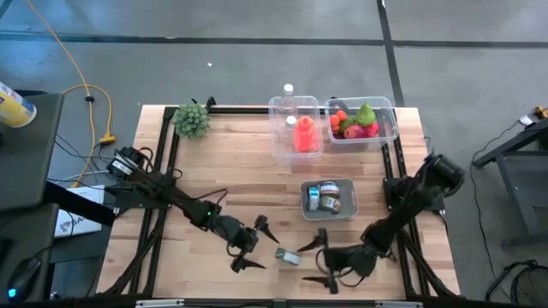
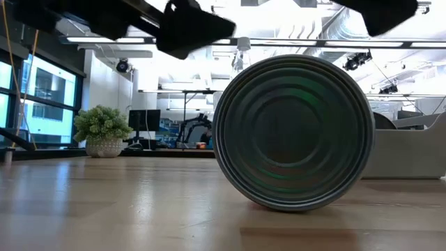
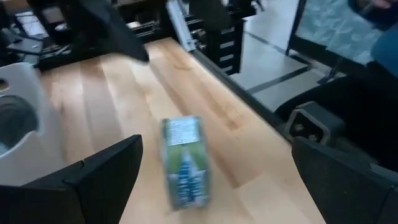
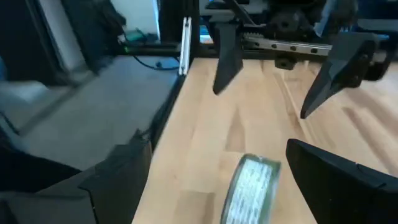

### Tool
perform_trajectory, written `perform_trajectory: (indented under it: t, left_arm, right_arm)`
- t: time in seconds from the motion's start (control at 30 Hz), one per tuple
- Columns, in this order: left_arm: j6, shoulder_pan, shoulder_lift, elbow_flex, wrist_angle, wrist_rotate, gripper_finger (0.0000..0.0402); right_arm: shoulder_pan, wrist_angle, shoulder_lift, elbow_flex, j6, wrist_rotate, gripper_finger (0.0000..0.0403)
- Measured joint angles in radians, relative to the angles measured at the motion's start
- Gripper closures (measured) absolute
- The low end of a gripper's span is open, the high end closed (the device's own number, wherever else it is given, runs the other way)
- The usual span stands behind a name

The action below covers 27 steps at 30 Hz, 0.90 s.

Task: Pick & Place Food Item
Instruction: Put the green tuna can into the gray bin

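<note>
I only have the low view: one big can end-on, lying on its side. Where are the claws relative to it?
Observer: The can lies on the table between them: left claw on one side, right claw on the other.
Operator: Either holding it?
Observer: No. Both are open and the can lies free between them.
Operator: Other cans around?
Observer: Yes, several in a grey tray behind it.
Operator: Other containers?
Observer: Two clear bins at the far edge; the right-hand bin holds fruit.
</note>
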<state>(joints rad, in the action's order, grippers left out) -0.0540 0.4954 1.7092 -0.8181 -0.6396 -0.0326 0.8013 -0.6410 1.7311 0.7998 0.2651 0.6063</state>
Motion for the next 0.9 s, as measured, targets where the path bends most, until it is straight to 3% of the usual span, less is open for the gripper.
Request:
perform_trajectory:
  t: [0.17, 0.3, 0.5, 0.67, 0.9]
  left_arm:
    - [0.002, 0.055, 0.000, 0.000, -0.005, 0.001, 0.0002]
    - [0.002, 0.101, 0.000, 0.000, -0.012, 0.001, 0.0002]
    - [-0.026, 0.147, 0.000, 0.000, -0.012, 0.001, 0.0002]
    - [-0.079, 0.157, 0.000, 0.000, -0.012, 0.001, 0.0002]
    - [-0.074, 0.153, 0.000, 0.000, -0.012, -0.053, 0.0002]
  right_arm:
    - [-0.001, 0.018, 0.121, 0.111, -0.129, 0.149, 0.0041]
    - [-0.006, 0.107, 0.180, 0.177, -0.121, 0.239, 0.0041]
    - [-0.009, 0.137, 0.207, 0.207, -0.049, 0.266, 0.0041]
    - [-0.029, 0.291, 0.207, 0.207, 0.110, 0.299, 0.0041]
    - [-0.052, 0.372, 0.209, 0.207, 0.210, 0.219, 0.0041]
